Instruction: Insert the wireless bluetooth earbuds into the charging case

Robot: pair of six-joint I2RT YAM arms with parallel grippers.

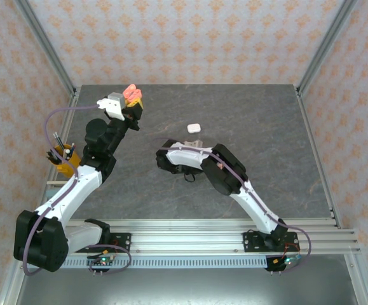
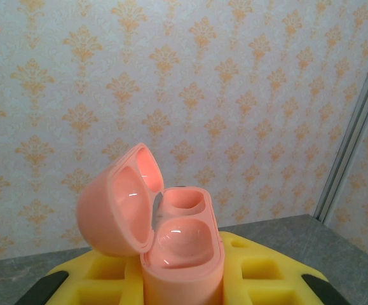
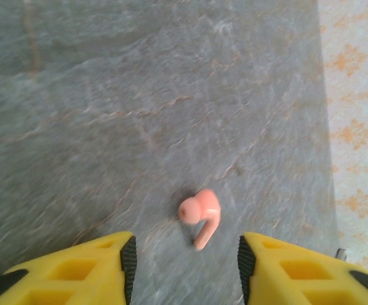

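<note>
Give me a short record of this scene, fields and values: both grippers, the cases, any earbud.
left gripper: shut on pink case, held off the table
pink case: lid open, both wells empty
right gripper: open, over the table
pink earbud: lying on table, untouched, ahead of right gripper
white case: on table, untouched

Earbud [image 3: 199, 219]: on the table [image 3: 107, 95], just ahead of the gap between my right gripper's [image 3: 184, 260] jaws.
Case [image 2: 180, 248]: between my left gripper's [image 2: 180, 289] jaws, lid [image 2: 117, 206] swung to their left.
</note>
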